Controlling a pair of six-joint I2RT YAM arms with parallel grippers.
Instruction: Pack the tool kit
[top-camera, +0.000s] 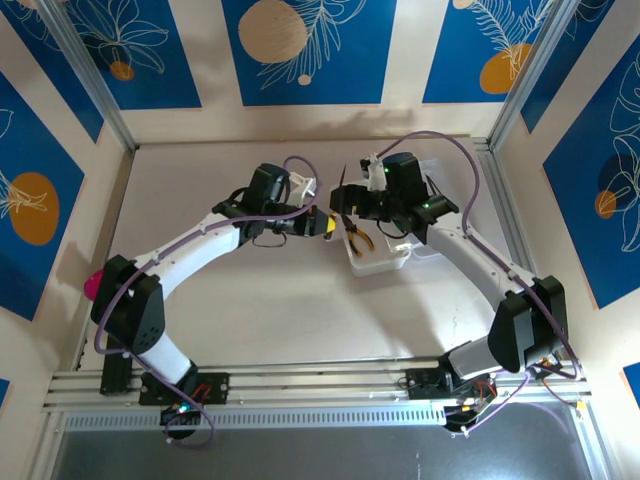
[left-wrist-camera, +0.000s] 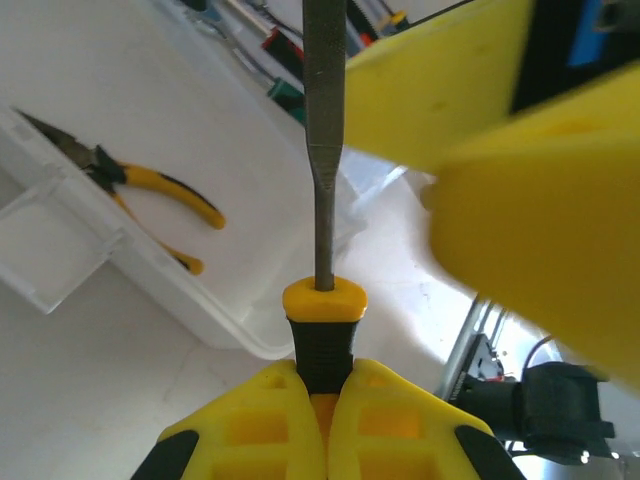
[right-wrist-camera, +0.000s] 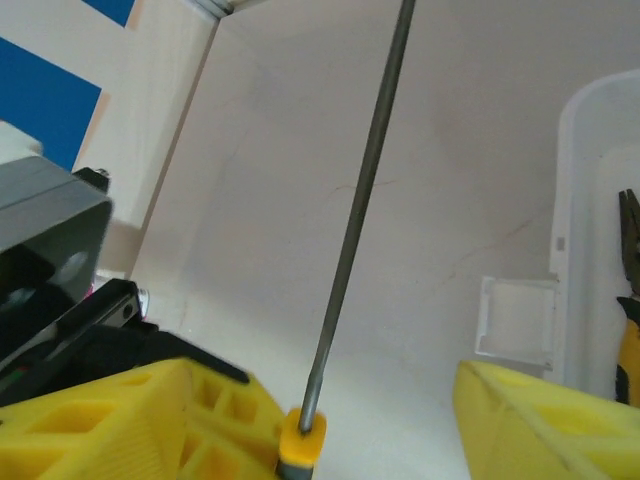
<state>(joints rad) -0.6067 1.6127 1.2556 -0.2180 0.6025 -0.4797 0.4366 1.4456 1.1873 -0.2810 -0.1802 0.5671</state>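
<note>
My left gripper is shut on the black and yellow handle of a screwdriver, whose grey shaft points straight away from the wrist. In the top view the left gripper holds it beside the clear plastic box. My right gripper is open around the same screwdriver. The handle's yellow end lies against its left finger, with a wide gap to the right finger. Yellow-handled pliers lie inside the box. From above, the right gripper hangs over the box's left end.
Several more screwdrivers lie in the other half of the box. The box's clear lid sits behind the right wrist. Walls and metal posts close in the white table on three sides.
</note>
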